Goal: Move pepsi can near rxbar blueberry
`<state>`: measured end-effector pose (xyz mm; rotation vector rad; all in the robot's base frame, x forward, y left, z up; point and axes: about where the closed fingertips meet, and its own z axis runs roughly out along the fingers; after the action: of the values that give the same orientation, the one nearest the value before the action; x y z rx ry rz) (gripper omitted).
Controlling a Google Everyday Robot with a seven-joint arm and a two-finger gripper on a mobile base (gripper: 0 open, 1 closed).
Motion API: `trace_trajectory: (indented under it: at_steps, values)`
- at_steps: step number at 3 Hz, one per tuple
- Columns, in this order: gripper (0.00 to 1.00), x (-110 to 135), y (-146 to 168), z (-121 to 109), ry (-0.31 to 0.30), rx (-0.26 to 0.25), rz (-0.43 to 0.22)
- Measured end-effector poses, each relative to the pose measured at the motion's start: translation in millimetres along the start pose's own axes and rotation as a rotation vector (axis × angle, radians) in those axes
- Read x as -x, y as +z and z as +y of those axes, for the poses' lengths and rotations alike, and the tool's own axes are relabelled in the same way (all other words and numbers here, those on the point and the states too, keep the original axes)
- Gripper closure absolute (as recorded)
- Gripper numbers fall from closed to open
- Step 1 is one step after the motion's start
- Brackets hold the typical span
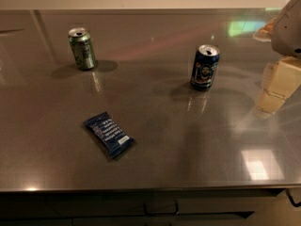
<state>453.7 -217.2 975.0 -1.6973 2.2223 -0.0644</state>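
Observation:
The pepsi can (204, 67) stands upright right of the middle of the steel table (188, 149). It is dark blue with a silver top and a round logo. The rxbar blueberry (108, 134), a flat dark blue wrapper with white text, lies flat toward the front left, well apart from the can. My gripper (277, 86) is at the right edge of the view, pale and blocky, hanging above the table to the right of the can, not touching it.
A green can (82, 48) stands upright at the back left. The table's front edge runs along the bottom, with dark drawers below. A wall runs behind the table's far edge.

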Motion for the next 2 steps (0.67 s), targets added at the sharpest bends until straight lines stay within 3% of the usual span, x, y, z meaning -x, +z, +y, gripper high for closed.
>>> trace_trajectory:
  at_steps: [2]
  values:
    - [0.0, 8, 26, -55, 0.06, -0.016, -0.114]
